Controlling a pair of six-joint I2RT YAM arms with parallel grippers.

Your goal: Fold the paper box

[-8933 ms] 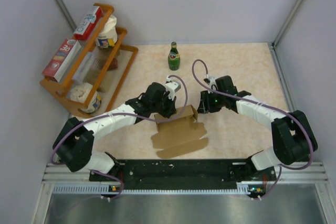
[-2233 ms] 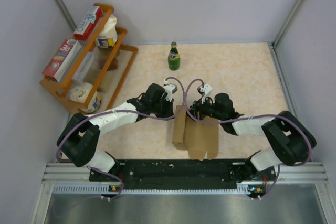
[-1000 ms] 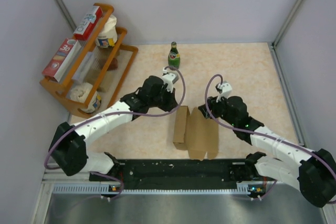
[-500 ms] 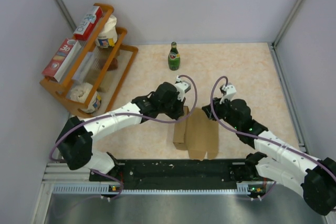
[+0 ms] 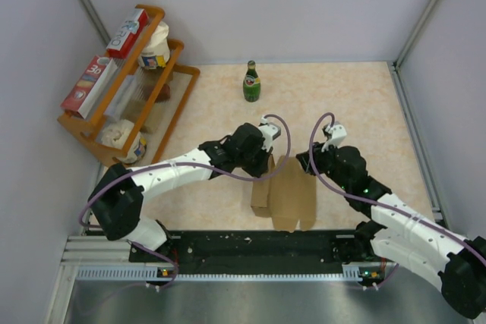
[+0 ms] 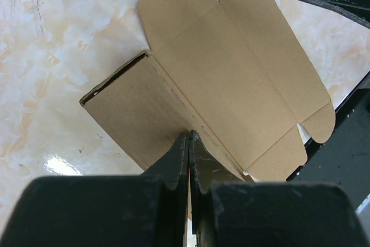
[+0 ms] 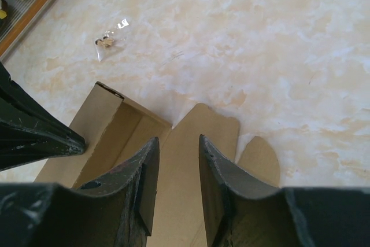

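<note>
Hanging both grippers over the paper box [image 5: 287, 196], which lies at the near middle of the table [image 5: 357, 96].
We see the left gripper [image 6: 189, 135] closed tight, its tips at the crease beside the box's folded-up left part; whether they touch it we cannot tell. The right gripper [image 7: 177, 140] stands partly open above the far flap, clamping nothing we can see.

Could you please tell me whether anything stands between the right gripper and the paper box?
Nothing visible does. The right gripper hangs over the far flaps of the paper box, with bare cardboard showing between its parted fingers. The left gripper, shut, sits at the box's raised section, beside that path.
</note>
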